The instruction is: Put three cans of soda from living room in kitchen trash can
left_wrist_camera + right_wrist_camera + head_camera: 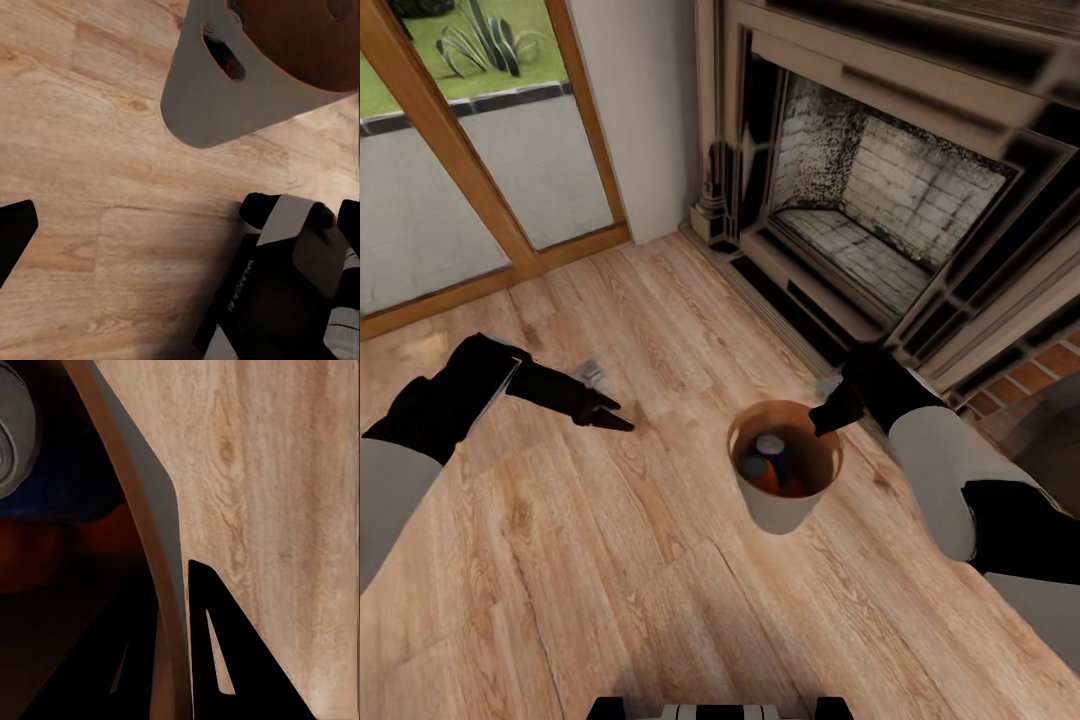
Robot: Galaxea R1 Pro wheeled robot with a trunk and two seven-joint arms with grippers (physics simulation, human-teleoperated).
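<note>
Bin carried by its rim, soda cans already inside, in front of the fireplace.

The right gripper (828, 418) pinches the rim of the trash can (792, 512), one finger inside and one outside, so the bin appears to hang clear of the wood floor (610, 560); a dark blue can (772, 450) and an orange-red can (760, 474) lie within. The left gripper (612, 415) hovers empty at left, fingers spread. The fireplace (880, 220) crowds the far right; open floor lies near and left.
</note>
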